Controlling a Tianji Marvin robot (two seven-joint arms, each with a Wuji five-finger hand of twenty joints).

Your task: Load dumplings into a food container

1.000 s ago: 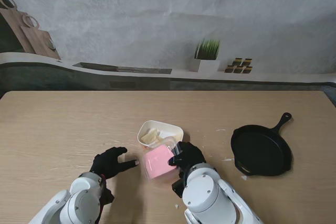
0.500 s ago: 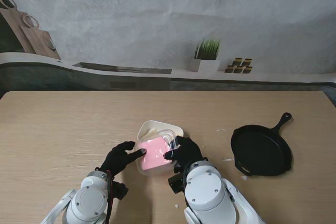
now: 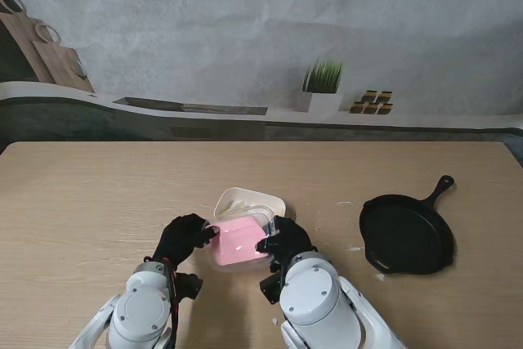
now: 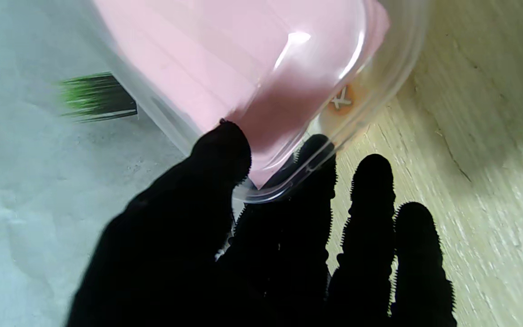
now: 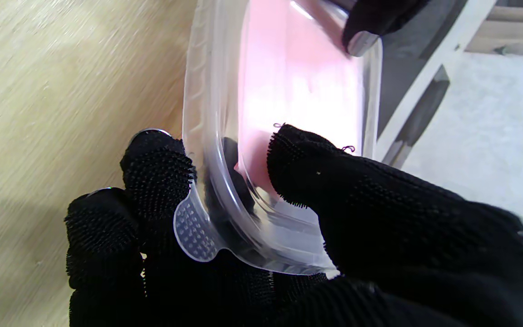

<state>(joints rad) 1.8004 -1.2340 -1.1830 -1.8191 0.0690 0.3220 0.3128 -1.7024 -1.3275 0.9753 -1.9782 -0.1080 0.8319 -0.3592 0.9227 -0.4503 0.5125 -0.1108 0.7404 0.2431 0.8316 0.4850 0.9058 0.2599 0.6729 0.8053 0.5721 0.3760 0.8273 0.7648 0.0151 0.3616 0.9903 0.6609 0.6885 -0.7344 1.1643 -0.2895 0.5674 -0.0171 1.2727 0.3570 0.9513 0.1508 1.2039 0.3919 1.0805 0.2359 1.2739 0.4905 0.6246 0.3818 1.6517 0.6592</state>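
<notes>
Over the white container at bench centre, we pinch the pink-lined clear lid between left robot hand and right robot hand; next, we judge, passing it from the right hand to the left.

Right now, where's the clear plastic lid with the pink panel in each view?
Stand view: the clear plastic lid with the pink panel sits table centre, between both hands, partly over the white container.
Left wrist: its corner fills the middle.
Right wrist: its broad face shows at upper middle.
Shared landmark: the right hand, thumb on the pink.
</notes>
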